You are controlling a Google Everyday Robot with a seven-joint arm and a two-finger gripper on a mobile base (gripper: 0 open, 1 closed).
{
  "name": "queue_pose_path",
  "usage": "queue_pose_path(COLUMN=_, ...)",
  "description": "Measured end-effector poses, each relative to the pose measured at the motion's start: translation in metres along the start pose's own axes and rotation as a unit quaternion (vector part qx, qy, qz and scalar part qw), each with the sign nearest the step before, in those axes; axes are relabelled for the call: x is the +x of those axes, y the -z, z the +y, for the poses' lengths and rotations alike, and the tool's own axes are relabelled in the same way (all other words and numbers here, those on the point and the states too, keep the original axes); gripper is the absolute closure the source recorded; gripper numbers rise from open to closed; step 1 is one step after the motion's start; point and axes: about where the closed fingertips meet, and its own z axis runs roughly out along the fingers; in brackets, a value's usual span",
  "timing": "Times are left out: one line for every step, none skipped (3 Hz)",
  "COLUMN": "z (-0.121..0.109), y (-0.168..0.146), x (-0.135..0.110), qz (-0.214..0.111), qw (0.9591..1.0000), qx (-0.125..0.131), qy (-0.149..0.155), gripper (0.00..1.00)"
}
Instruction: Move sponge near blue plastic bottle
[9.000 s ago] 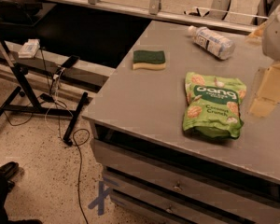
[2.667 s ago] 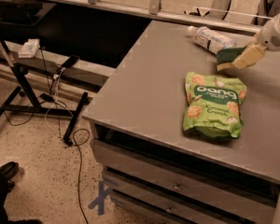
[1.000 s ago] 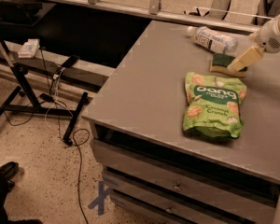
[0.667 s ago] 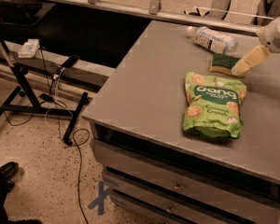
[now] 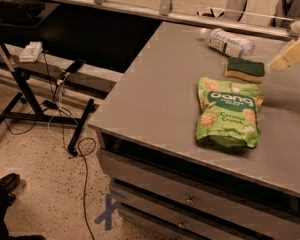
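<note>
Now, starting at your far left, a black metal stand is standing on the speckled floor, carrying a small white box on its shelf, with dark cables trailing down from it and looping across the floor. A blue tape cross is lying on the floor in front of the grey table, and two drawers are showing beneath the tabletop.

Moving right along the table, the blue plastic bottle is lying on its side near the far edge, its white cap pointing left; its light label is carrying print too small to read. Just in front of it, the sponge is resting flat with the green scouring side up and the yellow foam below, close to the bottle but not touching it. Nearer to you, a bright green snack bag is lying face up; you are seeing large white brand lettering that is not clear enough to spell, with "Coconut Crunch" under it.

At the right edge, the gripper is hovering just beside the sponge, apart from it and holding nothing. You cannot tell whether it is released or clenched.
</note>
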Motion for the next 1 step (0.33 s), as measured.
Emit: queue_pose_path(z=0.0229, y=0.0493, x=-0.0108, qz=-0.021, qw=0.9995, qx=-0.016, qy=-0.018, gripper=0.0)
